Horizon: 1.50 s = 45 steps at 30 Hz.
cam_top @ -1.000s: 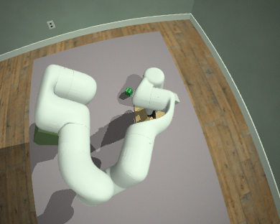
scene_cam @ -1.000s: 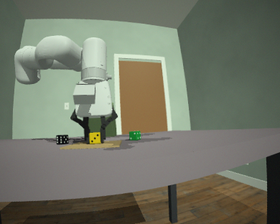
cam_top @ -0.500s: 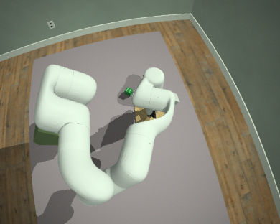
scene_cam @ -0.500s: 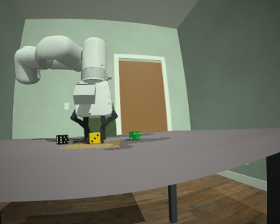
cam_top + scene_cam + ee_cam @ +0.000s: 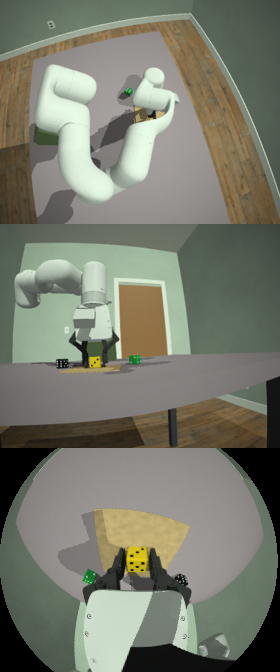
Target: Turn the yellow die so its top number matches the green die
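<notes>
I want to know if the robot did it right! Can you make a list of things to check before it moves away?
1. Pincer has let go of the yellow die: ok, its fingers stand a little apart from the die.
2. Yellow die flat on the mat: ok.
3. Yellow top matches green die top: cannot tell, no view shows the green top well enough.
4. No die on another: ok, black die, yellow and green sit apart.
5. Mat flat on the table: ok.

Grey table (image 5: 201,382) bearing tan mat (image 5: 73,370), green die (image 5: 135,359), black die (image 5: 62,363).
</notes>
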Available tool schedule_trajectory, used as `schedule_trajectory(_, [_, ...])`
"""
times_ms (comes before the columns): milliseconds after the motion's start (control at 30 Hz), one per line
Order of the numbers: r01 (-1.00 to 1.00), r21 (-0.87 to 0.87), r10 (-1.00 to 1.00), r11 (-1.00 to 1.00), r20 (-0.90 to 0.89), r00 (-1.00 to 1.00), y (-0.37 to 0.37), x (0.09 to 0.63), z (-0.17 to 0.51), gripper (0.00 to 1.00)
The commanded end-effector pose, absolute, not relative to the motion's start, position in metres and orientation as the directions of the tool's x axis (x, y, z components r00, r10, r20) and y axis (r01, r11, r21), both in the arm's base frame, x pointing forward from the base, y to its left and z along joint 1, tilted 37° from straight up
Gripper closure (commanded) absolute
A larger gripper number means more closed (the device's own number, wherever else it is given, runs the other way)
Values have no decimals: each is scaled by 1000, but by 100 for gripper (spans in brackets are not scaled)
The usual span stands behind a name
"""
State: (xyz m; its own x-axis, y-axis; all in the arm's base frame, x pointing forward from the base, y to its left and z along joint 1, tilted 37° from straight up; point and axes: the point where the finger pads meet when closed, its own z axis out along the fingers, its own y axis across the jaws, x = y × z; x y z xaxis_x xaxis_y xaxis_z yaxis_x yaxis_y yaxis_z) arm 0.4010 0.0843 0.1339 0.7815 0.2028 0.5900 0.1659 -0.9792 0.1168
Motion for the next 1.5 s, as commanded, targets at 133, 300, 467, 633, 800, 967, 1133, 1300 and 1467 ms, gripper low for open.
schedule_trajectory(133, [167, 117, 204, -979, 592, 780, 85, 401, 135, 53])
schedule_trajectory(300, [167, 117, 204, -979, 592, 780, 85, 400, 135, 53])
schedule_trajectory(467, [167, 117, 204, -979, 592, 780, 84, 394, 144, 53])
schedule_trajectory(633, [167, 117, 204, -979, 592, 780, 84, 379, 163, 53])
schedule_trajectory(800, [167, 117, 204, -979, 592, 780, 84, 369, 176, 53])
schedule_trajectory(967, [167, 117, 204, -979, 592, 780, 84, 355, 195, 53])
schedule_trajectory(1133, [167, 117, 204, -979, 592, 780, 84, 348, 205, 53])
schedule_trajectory(1300, [167, 117, 204, -979, 592, 780, 84, 347, 207, 0])
schedule_trajectory(1467, [167, 117, 204, -979, 592, 780, 84, 347, 207, 0])
